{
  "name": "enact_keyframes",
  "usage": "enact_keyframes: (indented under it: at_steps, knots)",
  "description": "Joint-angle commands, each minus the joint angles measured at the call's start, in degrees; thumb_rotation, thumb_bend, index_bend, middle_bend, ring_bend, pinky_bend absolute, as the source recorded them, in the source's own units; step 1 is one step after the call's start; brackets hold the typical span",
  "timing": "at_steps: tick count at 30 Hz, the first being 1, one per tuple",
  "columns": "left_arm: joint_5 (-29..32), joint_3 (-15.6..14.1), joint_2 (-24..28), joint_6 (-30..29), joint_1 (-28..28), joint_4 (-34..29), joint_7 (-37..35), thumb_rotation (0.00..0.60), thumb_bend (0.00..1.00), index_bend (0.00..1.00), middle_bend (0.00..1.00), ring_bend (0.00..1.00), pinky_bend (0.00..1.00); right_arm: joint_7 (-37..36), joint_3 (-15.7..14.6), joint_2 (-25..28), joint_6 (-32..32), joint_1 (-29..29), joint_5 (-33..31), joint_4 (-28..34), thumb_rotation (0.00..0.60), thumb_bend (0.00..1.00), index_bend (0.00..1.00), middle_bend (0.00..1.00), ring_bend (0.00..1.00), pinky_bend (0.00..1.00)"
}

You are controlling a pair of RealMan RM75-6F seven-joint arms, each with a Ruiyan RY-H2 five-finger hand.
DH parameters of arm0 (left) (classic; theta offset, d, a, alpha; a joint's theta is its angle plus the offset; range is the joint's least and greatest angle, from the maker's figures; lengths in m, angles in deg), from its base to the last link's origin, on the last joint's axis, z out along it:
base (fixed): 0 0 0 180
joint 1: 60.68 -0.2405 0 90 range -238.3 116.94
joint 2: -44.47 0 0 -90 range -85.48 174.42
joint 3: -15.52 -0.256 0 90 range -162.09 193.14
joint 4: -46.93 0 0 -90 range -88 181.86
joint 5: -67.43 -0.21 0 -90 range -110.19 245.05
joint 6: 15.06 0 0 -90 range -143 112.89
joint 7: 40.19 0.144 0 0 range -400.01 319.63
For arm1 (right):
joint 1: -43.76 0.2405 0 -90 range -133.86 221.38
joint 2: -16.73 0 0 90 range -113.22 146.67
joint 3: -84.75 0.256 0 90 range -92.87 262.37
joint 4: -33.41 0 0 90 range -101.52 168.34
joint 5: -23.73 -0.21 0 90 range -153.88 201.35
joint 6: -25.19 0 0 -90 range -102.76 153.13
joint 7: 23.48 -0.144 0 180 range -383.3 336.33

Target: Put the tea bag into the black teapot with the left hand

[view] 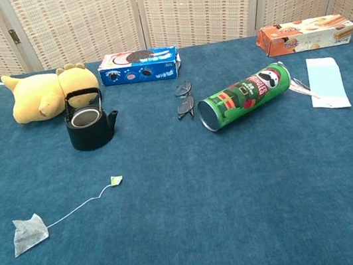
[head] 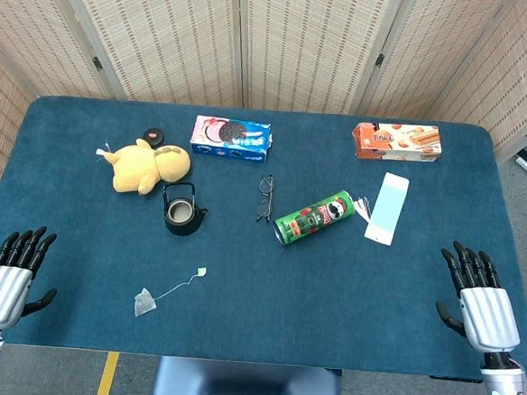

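Nearest me, at the front corners of the blue-covered worktop (head: 347, 303), both robot hands hover with nothing in them. The left hand (head: 9, 275), silver-backed with black fingers, has its fingers spread and pointing away across the cloth; the right hand (head: 480, 298) mirrors it at the far side, fingers likewise apart.

The small white gauze tea bag (head: 144, 304) lies flat near the front edge, to the right of the left hand and apart from it, its thin string curling away to a little green paper tag (head: 201, 272).

Further back from the tea bag stands the round black teapot (head: 182, 212), upright, lid off, handle raised. Just behind it, touching or nearly so, lies a yellow plush toy (head: 144, 166).

Toward the middle sit a pair of thin-framed spectacles (head: 264, 198) and a green crisp tube (head: 314, 217) on its side, with a pale blue paper card (head: 388, 208) beyond it.

Along the back edge rest a blue biscuit box (head: 232, 136) and an orange wafer box (head: 397, 141).
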Motion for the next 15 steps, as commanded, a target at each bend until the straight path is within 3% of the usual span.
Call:
enact_keyframes:
  at_steps: [1, 10, 13, 15]
  knots:
    - [0.6, 0.0, 0.0, 0.5, 0.0, 0.0, 0.0, 0.6, 0.28, 0.0, 0.07, 0.02, 0.08, -0.2, 0.0, 0.3, -0.2, 0.0, -0.3, 0.3, 0.6, 0.32, 0.0, 0.0, 0.0, 0.0]
    - [-3.0, -0.9, 0.2, 0.2, 0.9, -0.1, -2.7, 0.6, 0.28, 0.0, 0.1, 0.05, 0.14, -0.1, -0.7, 0.7, 1.5, -0.8, 1.4, 0.9, 0.6, 0.33, 0.0, 0.0, 0.0, 0.0]
    - [-5.6, -1.8, 0.0, 0.3, 1.8, 0.5, -5.0, 0.6, 0.28, 0.02, 0.15, 0.12, 0.23, -1.0, -1.0, 1.3, 3.0, -1.6, 2.2, 1.2, 0.6, 0.32, 0.0, 0.0, 0.0, 0.0]
    - [-6.9, -1.9, -0.1, 0.5, 2.6, 0.6, -5.6, 0.6, 0.28, 0.06, 0.26, 0.24, 0.38, -1.8, -1.3, 1.9, 4.4, -2.2, 3.2, 1.7, 0.6, 0.33, 0.0, 0.0, 0.0, 0.0]
